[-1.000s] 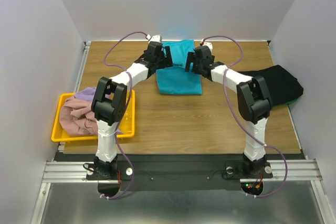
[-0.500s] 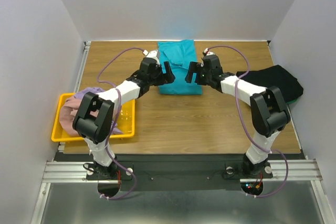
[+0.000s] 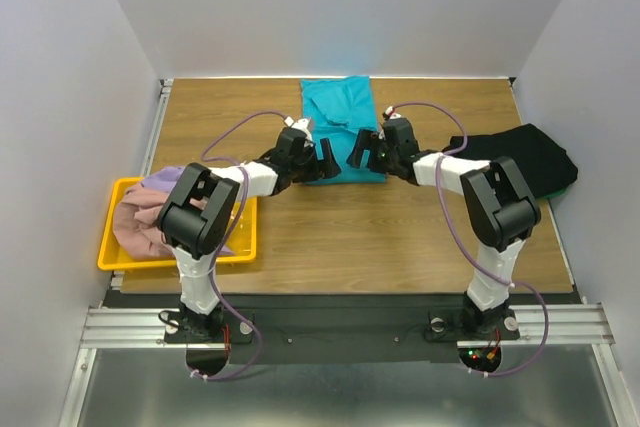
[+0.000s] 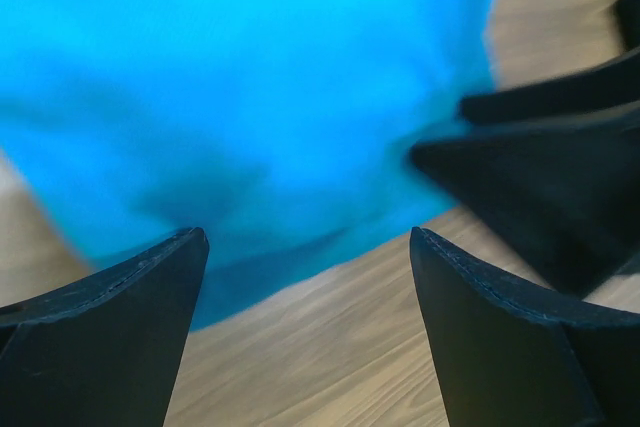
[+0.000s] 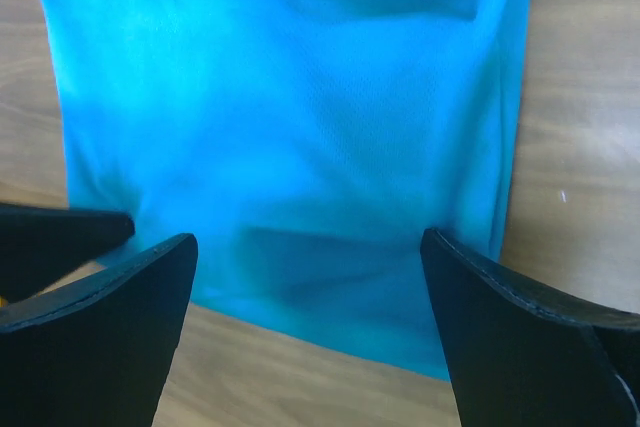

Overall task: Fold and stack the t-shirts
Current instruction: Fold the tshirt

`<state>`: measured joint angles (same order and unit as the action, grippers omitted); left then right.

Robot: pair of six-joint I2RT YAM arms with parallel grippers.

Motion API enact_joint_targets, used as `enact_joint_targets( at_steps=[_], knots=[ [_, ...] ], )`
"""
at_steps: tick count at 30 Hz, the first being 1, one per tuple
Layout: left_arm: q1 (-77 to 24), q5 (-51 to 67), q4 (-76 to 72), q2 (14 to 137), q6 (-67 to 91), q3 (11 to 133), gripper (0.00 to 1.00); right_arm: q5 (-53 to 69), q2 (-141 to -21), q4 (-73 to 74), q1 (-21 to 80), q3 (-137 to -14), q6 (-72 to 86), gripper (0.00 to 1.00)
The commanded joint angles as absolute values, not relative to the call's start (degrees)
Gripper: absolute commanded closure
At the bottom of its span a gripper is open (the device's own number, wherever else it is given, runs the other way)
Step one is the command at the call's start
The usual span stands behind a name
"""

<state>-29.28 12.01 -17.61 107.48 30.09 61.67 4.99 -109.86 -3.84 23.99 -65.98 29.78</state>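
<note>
**While both grippers stand spread, the teal shirt lies flat between them**

Seen from above, a yellow tray (image 3: pixel 105 247) at the left edge of the table (image 3: pixel 400 237) holds a heap of cloth: a dusty pink shirt (image 3: pixel 135 229) with a lavender shirt (image 3: pixel 165 179) behind it. Neither wrist camera catches this.

The left gripper (image 3: pixel 324 158) sits low at the near end of the teal t-shirt (image 3: pixel 340 112), jaws wide apart and holding nothing. The shirt lies folded in a long strip at the middle of the table's far side. The right gripper (image 3: pixel 358 151) faces in from the other side, equally wide and empty. From above, the shirt's near corners show just below the two grippers.

At far right a black t-shirt (image 3: pixel 525 152) lies flat at the table's edge, well apart from the teal one.

The left wrist view is blurred. It shows the shirt's near hem on the wood just beyond its own fingers (image 4: pixel 110 327), with the right gripper's dark fingers intruding at right. The sharper right wrist view shows a crease across the shirt's far end. Whether either gripper touches the cloth cannot be told.
</note>
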Motion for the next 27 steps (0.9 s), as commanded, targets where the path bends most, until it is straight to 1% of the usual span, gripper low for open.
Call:
enact_joint_targets(
  at_steps=[1, 2, 4, 5, 8, 12, 14, 16, 17, 18, 19, 21, 23, 27],
  knots=[
    [-29.6, 11.2, -19.9, 104.4, 31.0, 55.3, 0.06, 5.5, -105.7, -6.1, 23.7, -59.8, 32.2, 0.00],
    [-29.6, 11.2, -20.6, 103.9, 31.8, 51.9, 0.06, 5.9, -104.8, -6.7, 23.8, -56.3, 32.7, 0.00],
    [-29.9, 11.8, -22.2, 102.1, 32.9, 49.0, 0.06, 6.2, -101.6, -7.2, 24.0, -52.8, 33.6, 0.00],
    [-30.1, 12.2, -22.6, 101.5, 33.2, 46.4, 0.06, 6.2, -100.4, -7.7, 24.3, -49.0, 34.1, 0.00],
    [-32.2, 10.7, -23.5, 97.7, 34.3, 40.9, 0.06, 6.1, -95.5, -8.2, 25.5, -42.0, 36.1, 0.00],
    [-37.7, 6.6, -23.4, 89.8, 38.7, 33.7, 0.06, 4.8, -86.9, -8.1, 28.0, -32.0, 39.1, 0.00],
    [-41.9, 3.8, -22.5, 86.7, 40.8, 29.6, 0.06, 5.2, -80.1, -7.6, 29.1, -26.1, 42.6, 0.00],
    [-46.0, 1.6, -19.5, 81.7, 44.0, 27.5, 0.06, 6.3, -75.4, -7.2, 30.0, -22.9, 44.3, 0.00],
    [-47.2, 1.0, -18.6, 79.9, 44.9, 25.8, 0.06, 6.7, -70.1, -6.3, 30.4, -21.6, 45.2, 0.00],
    [-48.4, -0.5, -17.8, 78.0, 45.8, 24.9, 0.06, 6.9, -67.9, -5.5, 30.6, -20.6, 45.4, 0.00],
    [-50.1, -1.7, -16.3, 74.1, 47.3, 23.7, 0.06, 7.0, -63.1, -3.6, 31.0, -19.2, 45.7, 0.00],
    [-51.4, -3.5, -14.6, 68.6, 48.1, 23.4, 0.05, 8.1, -59.0, -1.9, 31.3, -18.7, 45.3, 0.00],
    [-52.5, -4.7, -11.8, 65.6, 48.3, 24.2, 0.05, 9.2, -54.3, -0.4, 31.5, -19.3, 43.9, 0.00],
    [-53.0, -6.5, -7.7, 58.3, 48.0, 25.7, 0.05, 10.7, -51.6, -0.2, 31.7, -22.4, 41.5, 0.00]
  ],
)
